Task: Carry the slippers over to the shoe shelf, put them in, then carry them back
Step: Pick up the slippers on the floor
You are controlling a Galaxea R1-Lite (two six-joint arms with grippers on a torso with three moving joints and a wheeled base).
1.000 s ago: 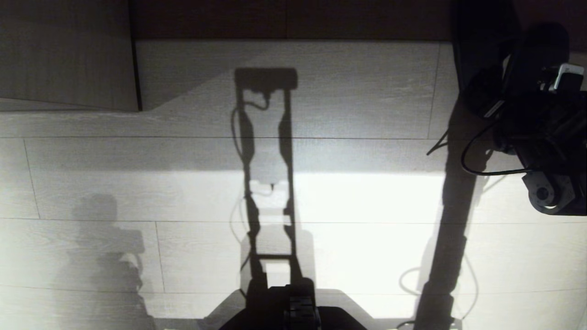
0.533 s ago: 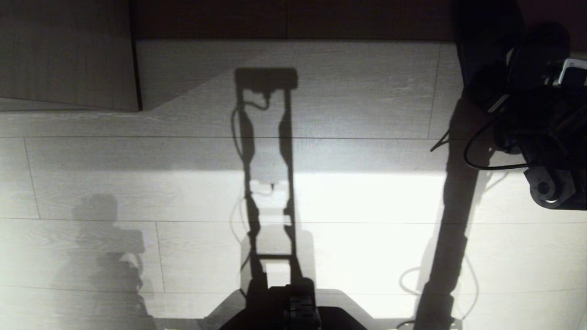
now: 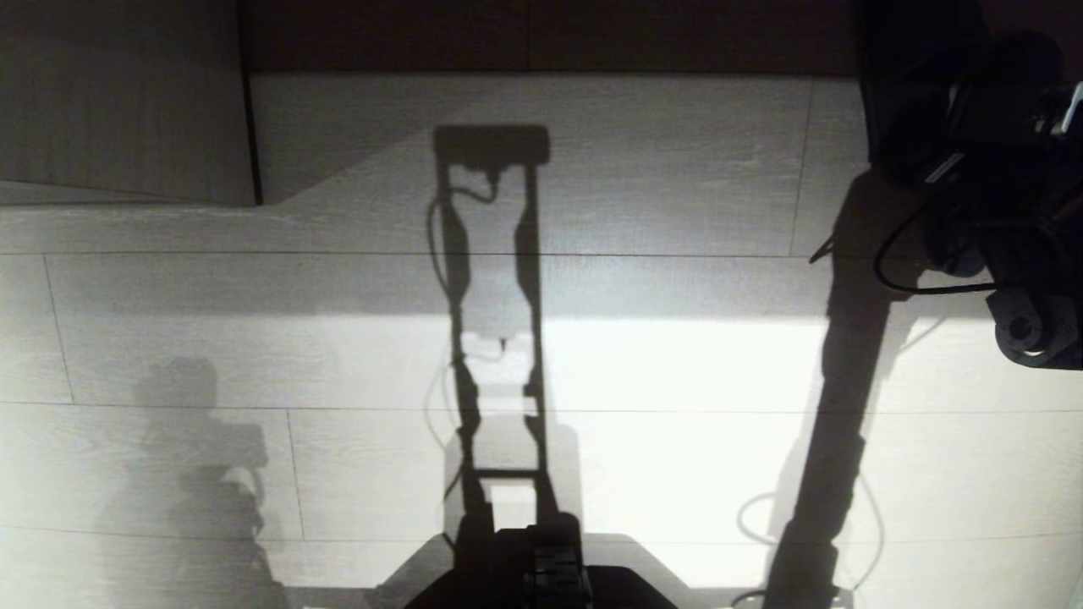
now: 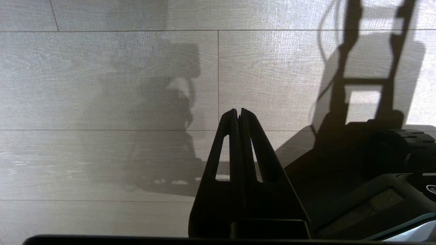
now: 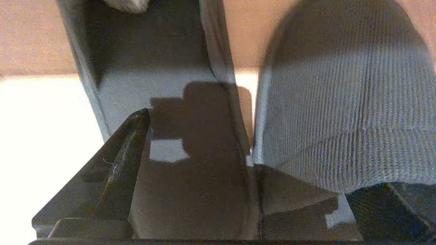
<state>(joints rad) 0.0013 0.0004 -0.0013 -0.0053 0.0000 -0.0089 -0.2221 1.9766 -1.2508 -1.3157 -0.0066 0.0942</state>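
Observation:
The slippers lie side by side in the right wrist view. One shows its flat grey insole, the other its ribbed grey toe. They show against a bright pale surface with a brown wall behind. My right gripper is open and low, with one finger in view in front of a slipper. In the head view only the right arm shows, at the upper right edge, and the slippers are dark shapes beside its gripper. I cannot tell whether the pale boards and dark band at the top are the shoe shelf. My left gripper hangs shut over the floor.
Pale wood-grain floor planks fill the head view, crossed by the shadows of my torso and arm. An upright wood panel stands at the upper left. My base shows at the bottom edge.
The right arm has shifted to the right in the head view, further out of frame. The left arm and the rest of the scene have not moved.

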